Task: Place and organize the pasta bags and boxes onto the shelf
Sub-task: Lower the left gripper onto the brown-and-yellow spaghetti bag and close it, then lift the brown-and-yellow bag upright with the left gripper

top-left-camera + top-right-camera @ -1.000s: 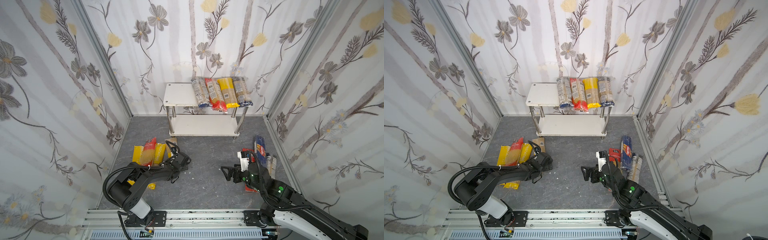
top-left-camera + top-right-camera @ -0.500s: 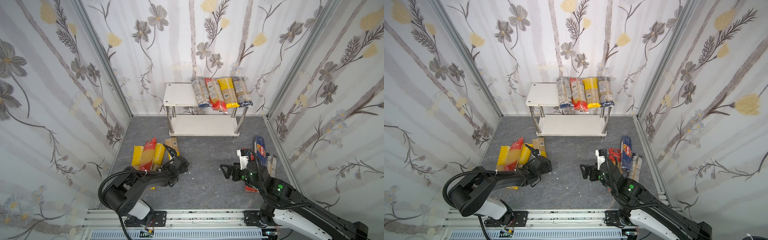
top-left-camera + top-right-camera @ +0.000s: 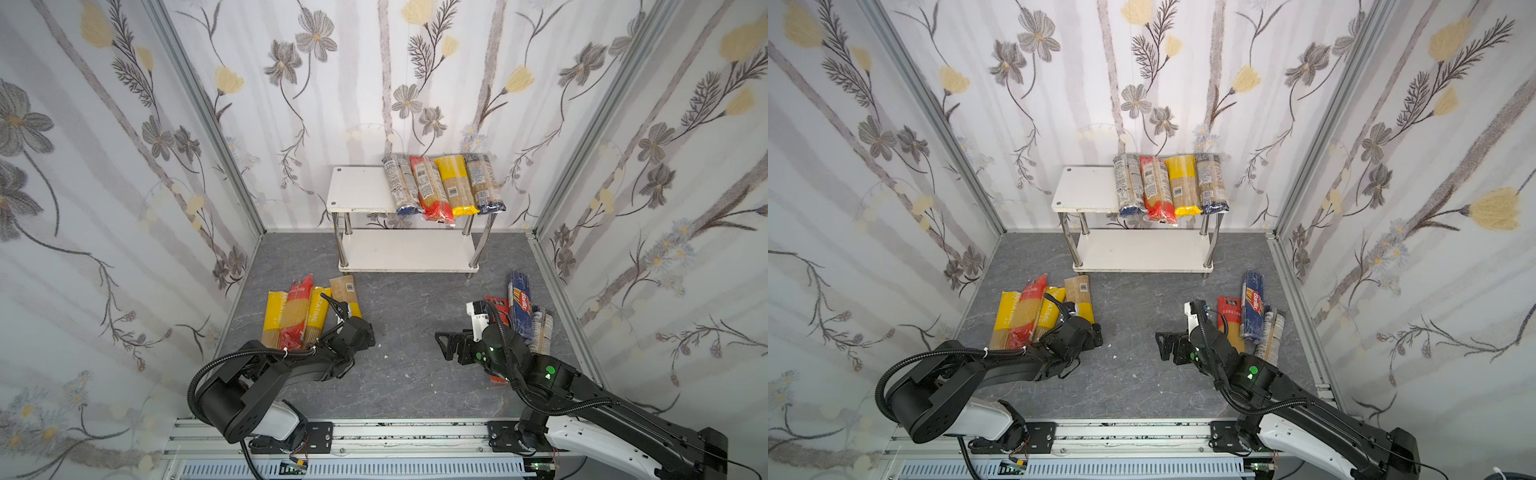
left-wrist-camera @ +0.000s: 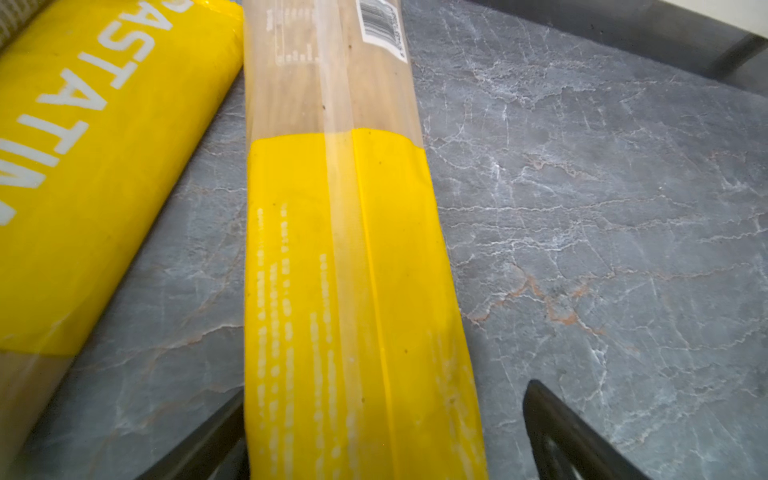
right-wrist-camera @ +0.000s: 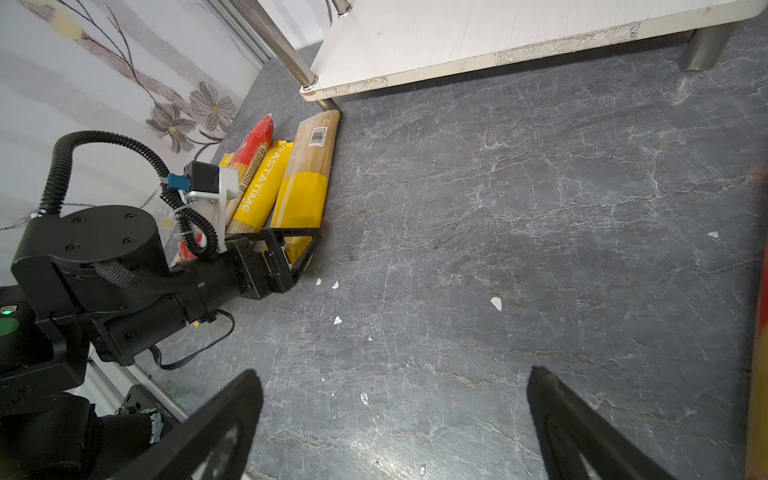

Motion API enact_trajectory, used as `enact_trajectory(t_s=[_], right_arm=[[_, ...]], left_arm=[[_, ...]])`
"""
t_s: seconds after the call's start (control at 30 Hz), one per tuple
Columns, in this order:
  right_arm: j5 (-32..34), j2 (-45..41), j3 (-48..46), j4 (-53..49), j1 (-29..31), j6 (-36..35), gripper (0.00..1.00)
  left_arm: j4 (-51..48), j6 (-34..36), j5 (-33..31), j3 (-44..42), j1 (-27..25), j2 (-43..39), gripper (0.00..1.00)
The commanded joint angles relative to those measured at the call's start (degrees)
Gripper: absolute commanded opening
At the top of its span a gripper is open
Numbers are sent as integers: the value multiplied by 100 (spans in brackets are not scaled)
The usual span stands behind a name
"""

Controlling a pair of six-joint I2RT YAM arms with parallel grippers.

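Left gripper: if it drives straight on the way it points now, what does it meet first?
The yellow-ended spaghetti bag. The open left gripper has a finger on each side of its near end, so going on should run along it; clearance is unclear.

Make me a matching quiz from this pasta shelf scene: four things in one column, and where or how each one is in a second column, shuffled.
Things
1. Barilla box
2. row of four bags
3. left gripper
4. right gripper

Places or states
A. open, nothing between its jaws
B. at the right side of the floor
C. on the shelf, top board
D. open, astride a yellow-ended bag

Pairs: 1-B, 2-C, 3-D, 4-A
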Motion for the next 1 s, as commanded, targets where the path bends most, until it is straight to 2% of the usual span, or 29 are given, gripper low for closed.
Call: enact_trajectory(t_s=[0.0, 0.27, 0.47, 0.7, 0.97], right_arm=[[164, 26, 23, 194, 34, 106, 100], [146, 97, 71, 194, 43, 55, 100], [190, -85, -62, 163, 52, 78, 100], [175, -243, -135, 142, 60, 80, 100], [171, -405, -153, 81, 108, 88, 100]], left_arm=[[-357, -158, 326, -44, -5, 113, 97], [-267, -276, 362, -175, -13, 214, 96], [-236, -391, 311, -330, -94, 232, 91], [-196, -422, 460, -342, -174, 454, 68], [-214, -491, 739, -465, -250, 321, 52]])
